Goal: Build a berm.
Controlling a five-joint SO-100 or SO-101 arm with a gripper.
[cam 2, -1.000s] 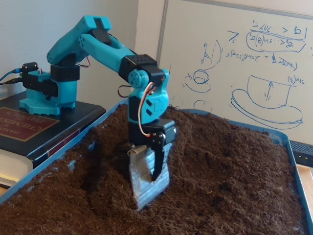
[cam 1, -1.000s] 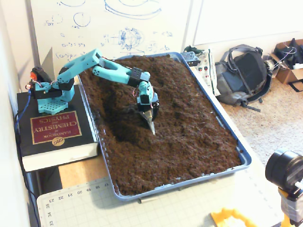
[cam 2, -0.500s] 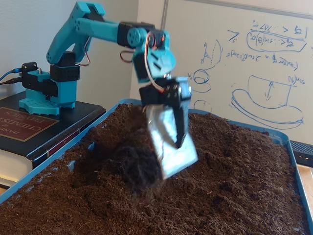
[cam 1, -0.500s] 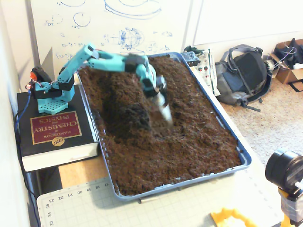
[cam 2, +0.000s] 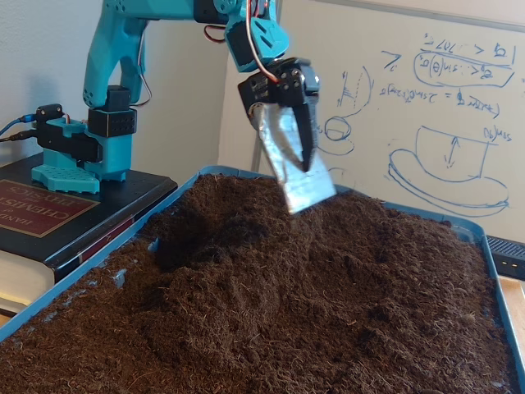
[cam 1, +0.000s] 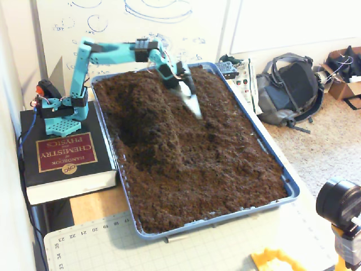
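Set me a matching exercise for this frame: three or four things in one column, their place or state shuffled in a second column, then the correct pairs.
Things:
1. turquoise robot arm's hand
2. silvery flat blade
3. long raised ridge of dark brown soil
4. black chemistry handbook
5. grey backpack

Places or states:
A. under the arm's base
B. lifted clear above the soil
C. on the floor outside the blue tray
D. running along the tray's length
E. clamped on the blade

Pairs: 1-E, 2-B, 3-D, 4-A, 5-C
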